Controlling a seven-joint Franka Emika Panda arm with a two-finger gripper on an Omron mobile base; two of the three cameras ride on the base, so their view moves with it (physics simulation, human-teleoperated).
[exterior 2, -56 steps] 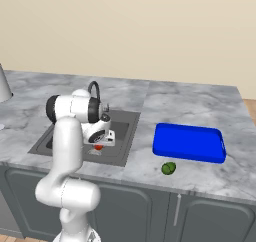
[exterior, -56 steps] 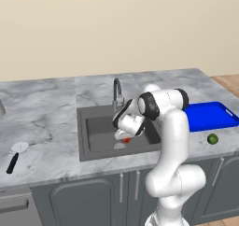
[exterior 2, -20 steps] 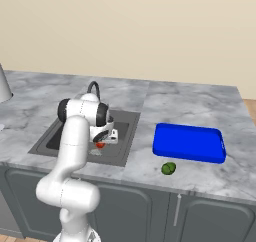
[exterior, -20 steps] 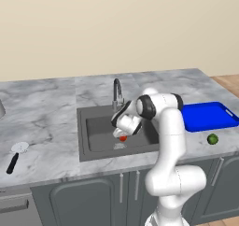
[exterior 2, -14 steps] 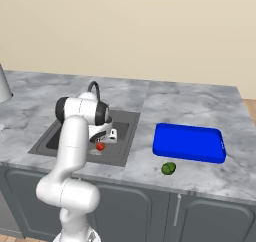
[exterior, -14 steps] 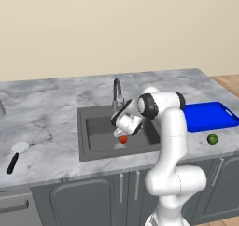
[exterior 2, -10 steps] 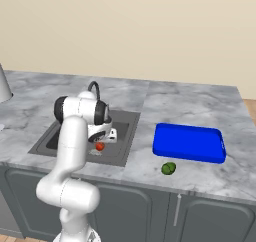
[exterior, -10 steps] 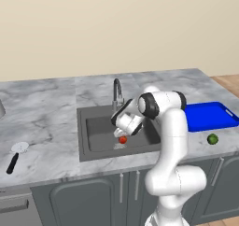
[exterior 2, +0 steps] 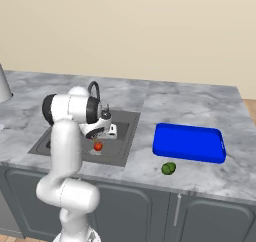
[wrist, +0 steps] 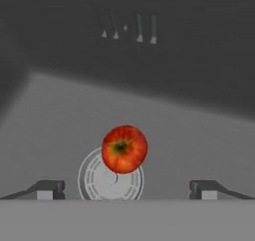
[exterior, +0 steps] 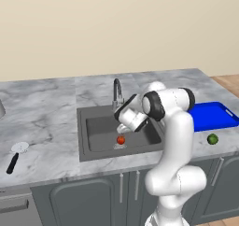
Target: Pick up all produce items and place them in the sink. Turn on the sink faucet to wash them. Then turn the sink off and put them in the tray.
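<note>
Fingers point(wrist: 124, 189) are spread wide with nothing in them, hanging over the sink point(exterior: 95, 132) where the red apple point(wrist: 124, 149) sits by the drain point(wrist: 110, 179), green thing point(exterior: 213, 138) out on the bench point(exterior: 42, 113) near the blue tray point(exterior: 215, 116).

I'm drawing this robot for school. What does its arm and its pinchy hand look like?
The arm is smooth, glossy white, made of fat rounded tubes with dark grey bands at the joints. Its base bulges like a white blob. The gripper has a white body and two small dark fingertips. No cables or markings are visible.
</note>
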